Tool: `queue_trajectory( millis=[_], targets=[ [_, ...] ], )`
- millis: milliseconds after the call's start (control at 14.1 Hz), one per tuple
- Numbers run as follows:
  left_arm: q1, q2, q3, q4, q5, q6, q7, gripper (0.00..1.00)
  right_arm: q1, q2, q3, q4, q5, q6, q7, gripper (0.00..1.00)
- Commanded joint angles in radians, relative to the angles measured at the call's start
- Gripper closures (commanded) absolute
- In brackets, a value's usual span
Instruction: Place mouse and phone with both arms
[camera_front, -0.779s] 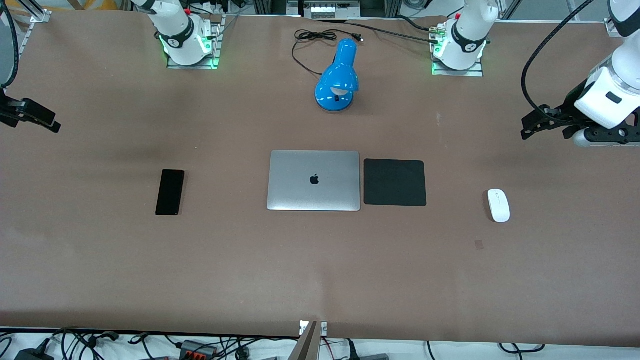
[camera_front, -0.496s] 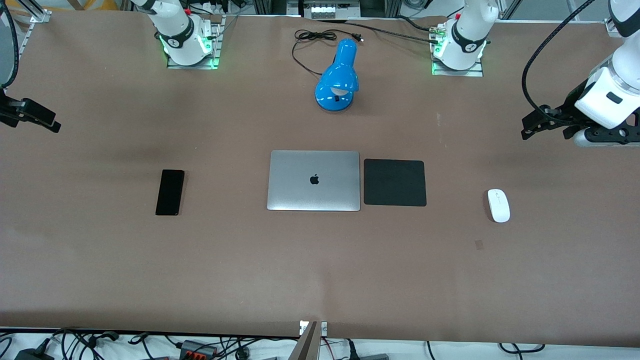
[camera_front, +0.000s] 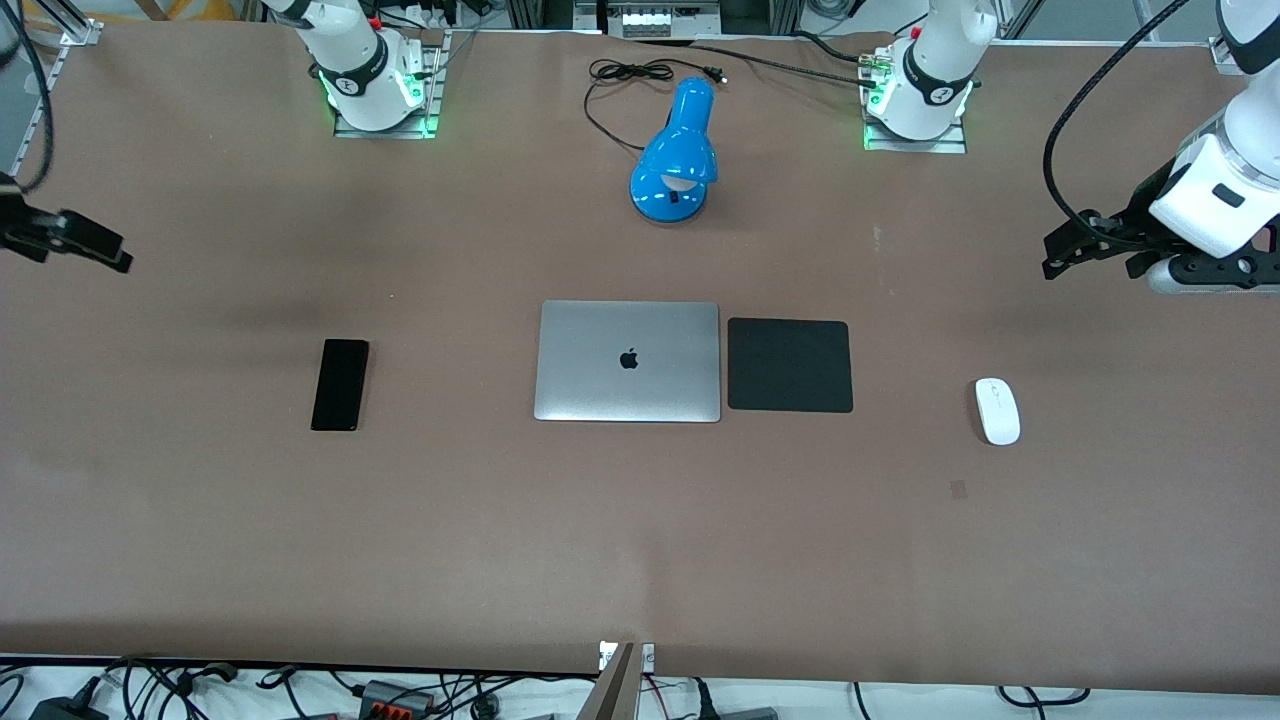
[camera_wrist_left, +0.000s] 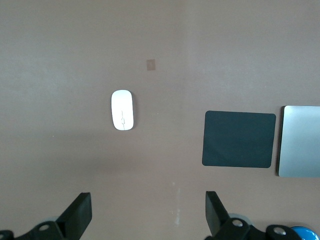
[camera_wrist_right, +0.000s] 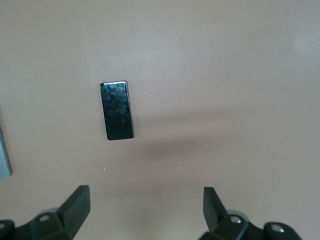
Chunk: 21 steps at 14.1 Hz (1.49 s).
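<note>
The white mouse (camera_front: 997, 411) lies on the brown table toward the left arm's end, and shows in the left wrist view (camera_wrist_left: 122, 110). The black phone (camera_front: 340, 385) lies flat toward the right arm's end, and shows in the right wrist view (camera_wrist_right: 117, 110). My left gripper (camera_front: 1052, 256) hangs open and empty in the air over bare table beside the mouse (camera_wrist_left: 147, 212). My right gripper (camera_front: 100, 250) (camera_wrist_right: 145, 207) hangs open and empty over the table's edge at the right arm's end, apart from the phone.
A closed silver laptop (camera_front: 628, 361) lies mid-table with a black mouse pad (camera_front: 790, 365) beside it toward the mouse. A blue desk lamp (camera_front: 676, 155) with its black cord stands farther from the front camera. Cables run along the near edge.
My right gripper has shifted slightly in over the table toward the phone. The left arm, mouse and phone have not moved.
</note>
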Motion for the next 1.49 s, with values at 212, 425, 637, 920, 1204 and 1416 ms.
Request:
queue_trajectory(
  millis=[212,425,637,920,1204,1416],
  targets=[
    [-0.01,0.017,-0.001,0.046,-0.007,-0.11,0.025,0.0,0.041,0.275,0.015,-0.057,0.106,0.203,0.014,0.0],
    [0.004,0.071,0.01,0.083,-0.009,-0.128,0.031,0.0,0.061,0.298,0.015,-0.189,0.101,0.367,0.106,0.0],
    [0.036,0.195,0.016,0.118,-0.009,-0.131,0.039,0.0,0.073,0.313,0.015,-0.298,0.101,0.519,0.109,0.0],
    [0.079,0.351,0.019,0.098,-0.004,-0.017,0.045,0.0,0.118,0.367,0.015,-0.305,0.1,0.575,0.161,0.0],
    [0.105,0.405,0.018,-0.079,0.077,0.322,0.088,0.0,0.132,0.402,0.014,-0.32,0.097,0.664,0.146,0.0],
    [0.11,0.409,0.018,-0.257,0.079,0.635,0.088,0.0,0.135,0.427,0.014,-0.323,0.097,0.694,0.147,0.0]
  ],
)
